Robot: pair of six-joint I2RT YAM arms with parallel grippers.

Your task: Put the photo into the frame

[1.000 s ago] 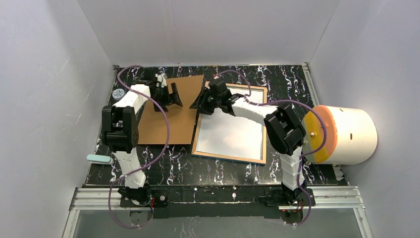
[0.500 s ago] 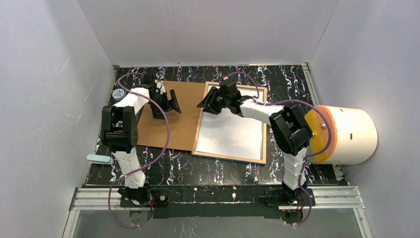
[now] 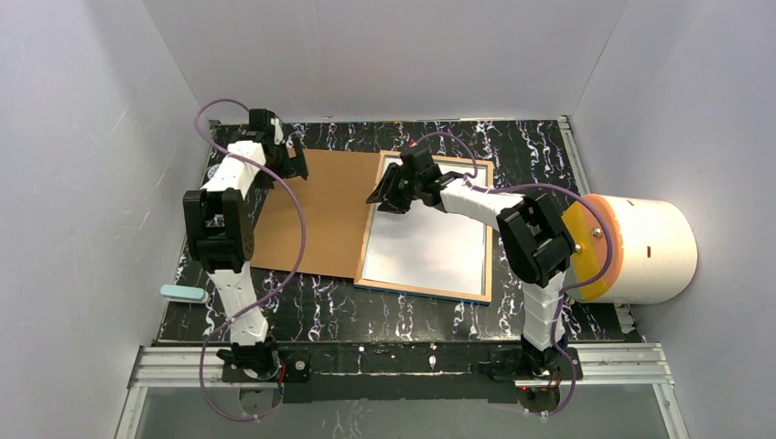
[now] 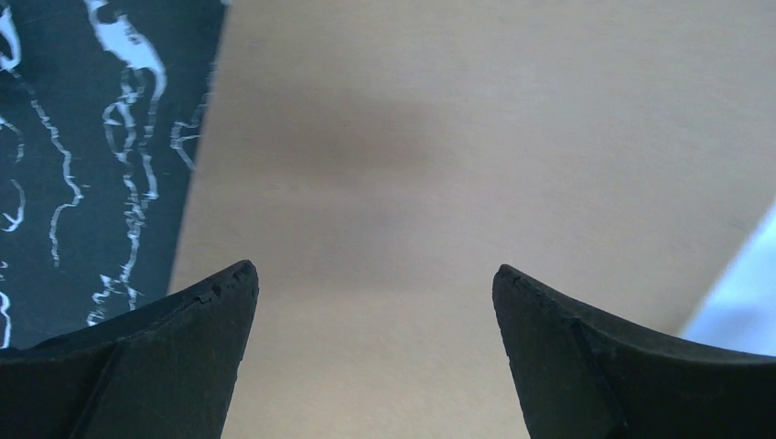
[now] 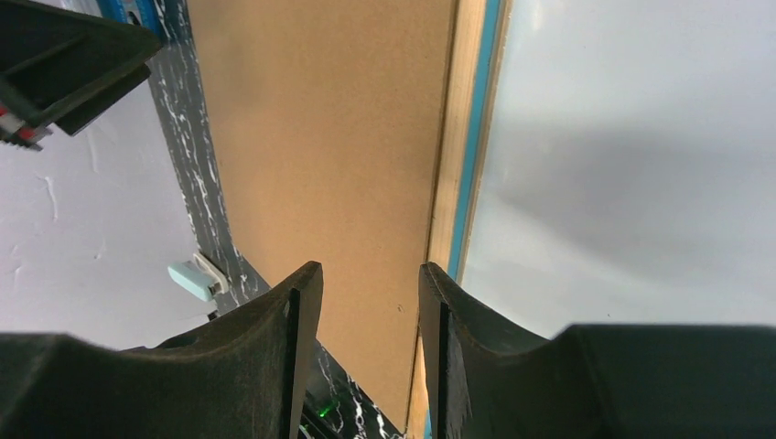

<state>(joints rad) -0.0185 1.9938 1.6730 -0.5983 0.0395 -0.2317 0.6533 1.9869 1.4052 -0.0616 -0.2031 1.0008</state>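
Fingers (image 4: 165, 366) of left gripper (image 4: 373, 274) spread wide over backing board (image 3: 320, 219), table 11 o'clock. The right gripper (image 5: 371, 274) is half-apart and empty at frame (image 3: 423, 287) 11 o'clock corner. No photo identifiable, maybe white sheet inside. Best: steady rim gently, no shoving.

The frame (image 3: 425, 240) (wood rim up) lies just right of the board (image 3: 320, 219). The right gripper (image 3: 382, 195) is over the frame's far-left corner, and the left gripper (image 3: 291, 162) is over the board's far-left corner.

left arm (image 3: 236, 176) and right arm (image 3: 476, 199) look alike: white shells, chunky black joints, a purple cable (image 3: 303, 240) looping off each, matte black wedge-shaped fingers (image 4: 174, 357) with pointed tips.
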